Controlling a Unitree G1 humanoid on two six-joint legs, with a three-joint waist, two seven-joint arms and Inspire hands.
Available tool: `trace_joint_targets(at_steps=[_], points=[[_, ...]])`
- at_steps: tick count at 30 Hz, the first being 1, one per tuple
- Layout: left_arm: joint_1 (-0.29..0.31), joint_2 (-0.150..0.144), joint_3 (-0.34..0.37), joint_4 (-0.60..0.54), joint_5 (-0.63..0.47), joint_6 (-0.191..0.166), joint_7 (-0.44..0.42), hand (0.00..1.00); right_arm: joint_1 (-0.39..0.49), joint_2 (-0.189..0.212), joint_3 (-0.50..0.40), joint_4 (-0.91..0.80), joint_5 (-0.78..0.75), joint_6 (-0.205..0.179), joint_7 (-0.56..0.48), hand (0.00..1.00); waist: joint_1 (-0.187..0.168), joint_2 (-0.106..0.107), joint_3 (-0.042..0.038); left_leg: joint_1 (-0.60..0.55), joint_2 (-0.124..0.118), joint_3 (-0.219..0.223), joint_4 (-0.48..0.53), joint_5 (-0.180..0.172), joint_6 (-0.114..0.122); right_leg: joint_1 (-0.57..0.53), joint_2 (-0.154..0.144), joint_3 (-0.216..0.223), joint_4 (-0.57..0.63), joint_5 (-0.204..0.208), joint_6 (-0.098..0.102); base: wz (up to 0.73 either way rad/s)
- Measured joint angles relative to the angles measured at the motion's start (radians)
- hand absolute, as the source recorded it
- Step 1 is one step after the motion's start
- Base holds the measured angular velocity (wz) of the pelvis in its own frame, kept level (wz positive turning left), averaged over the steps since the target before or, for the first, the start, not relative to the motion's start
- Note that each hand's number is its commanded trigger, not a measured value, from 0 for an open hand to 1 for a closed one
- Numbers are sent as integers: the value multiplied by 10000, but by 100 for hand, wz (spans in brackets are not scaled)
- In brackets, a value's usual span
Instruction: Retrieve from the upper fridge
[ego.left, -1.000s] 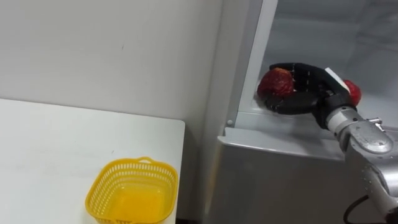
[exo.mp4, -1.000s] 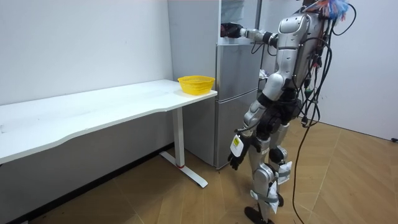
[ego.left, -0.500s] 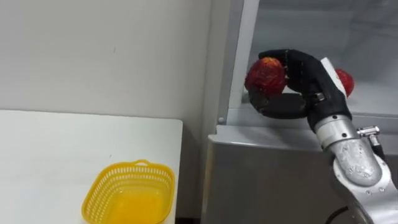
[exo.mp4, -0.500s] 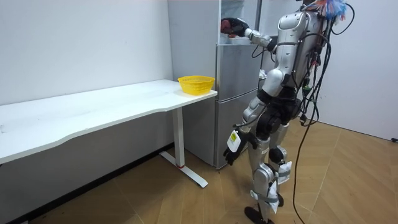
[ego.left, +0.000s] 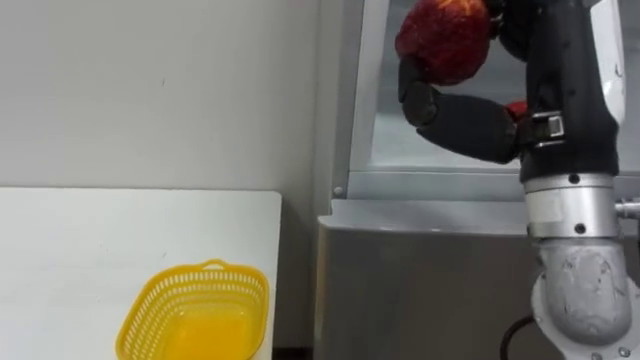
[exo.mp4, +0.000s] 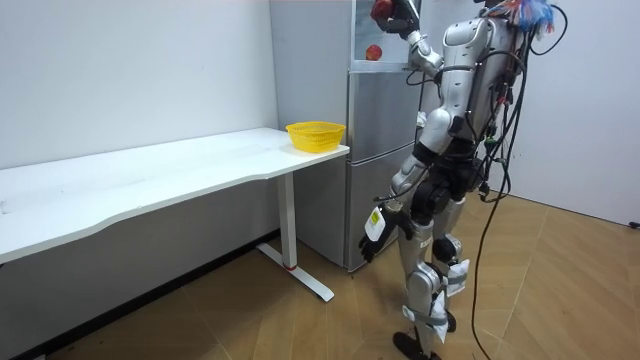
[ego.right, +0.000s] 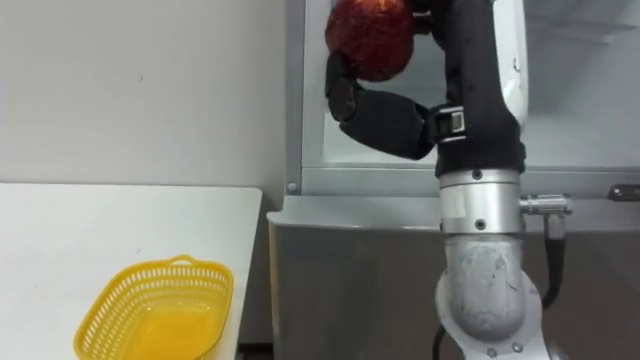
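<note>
Red fruit (ego.left: 443, 38) is clamped in the curled fingers of the right hand (ego.left: 470, 125), which has lifted it from shelf level to high in front of the open upper fridge (ego.left: 420, 260). A second red fruit (exo.mp4: 372, 52) stays on the shelf. Retrieval looks nearly done; the yellow basket (ego.left: 240, 285) on the surface (ego.left: 80, 250) to the left seems the likely goal, and the left hand (exo.mp4: 368, 243) hangs by the thigh.

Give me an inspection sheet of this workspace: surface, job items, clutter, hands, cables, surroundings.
Surface: white table, with a yellow basket at its end nearest the fridge.
Job's things: red fruit held high before the fridge's open upper compartment; second fruit on the shelf inside.
Clutter: nothing seen.
Hands: right hand curled round the red fruit; left hand hangs by the thigh.
Cables: loose black cables hang from the robot's back to the floor.
Surroundings: white wall, wood floor.
</note>
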Motion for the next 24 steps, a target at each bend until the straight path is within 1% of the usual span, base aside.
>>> trace_joint_targets(at_steps=[1,2,3,4,6,7,8,10,12,14,16,19,24], points=[[-1,-11,-9,43,13,0,-1,0,66,101,102,-180,-521,-21,-12,100,-1,8,7,-12,0,1,1,0,0,-15,-2,-6,6,-5,4,0],[-24,-22,-19,115,12,-36,-2,0,132,108,235,-396,-958,-71,-13,100,12,5,11,-26,-1,1,-3,0,0,-35,-5,-6,18,-19,13,0],[-36,-20,-40,168,9,-72,1,0,132,116,297,-447,-1174,-171,-13,100,16,-2,15,-25,-2,0,-11,0,0,-37,-4,-3,19,-28,18,0],[-53,2,-153,220,18,-135,19,0,132,115,413,-560,-1459,-375,-26,100,30,-29,25,-26,-2,-2,-18,0,0,-37,-1,11,20,-42,23,0],[-121,27,-351,315,12,-247,32,0,132,115,777,-791,-1640,-538,-115,100,72,-74,36,-21,-2,-1,-28,0,0,-37,6,30,3,-43,22,0],[-267,46,-449,501,9,-323,39,0,131,113,1038,-852,-1640,-732,-151,100,112,-116,56,-18,-1,-1,-32,0,0,-37,9,29,3,-42,22,0],[-395,86,-594,624,9,-380,43,0,131,113,1284,-871,-1636,-908,-153,100,171,-163,59,-17,0,0,-31,0,0,-37,12,31,-2,-42,22,0],[-584,124,-791,799,8,-458,57,0,131,113,1544,-870,-1634,-1074,-146,100,264,-230,28,-16,-1,0,-32,0,0,-35,11,29,-4,-42,22,0],[-663,186,-909,892,7,-472,103,0,130,113,1811,-881,-1730,-1178,-148,100,362,-291,4,-21,-1,-18,-40,0,0,-34,5,-5,-2,-42,22,2],[-663,229,-982,897,11,-473,150,0,130,92,1891,-881,-2074,-1270,-147,100,395,-342,12,-35,-1,-60,-40,-1,1,-33,-1,-53,-3,-42,22,5],[-655,249,-981,897,12,-473,133,0,130,66,1921,-881,-2366,-1321,-150,100,471,-369,3,-50,-1,-83,-42,-2,2,-32,-3,-83,-3,-42,23,5],[-655,290,-975,897,12,-472,-21,0,131,64,1986,-881,-2666,-1384,-153,100,568,-370,5,-55,-1,-105,-52,-5,5,-29,-7,-118,5,-42,22,3],[-651,288,-971,1043,6,-473,-149,0,131,56,2215,-856,-3333,-1510,-298,100,617,-388,24,-21,-1,-150,-58,-5,4,17,-15,-151,28,-41,22,1]])
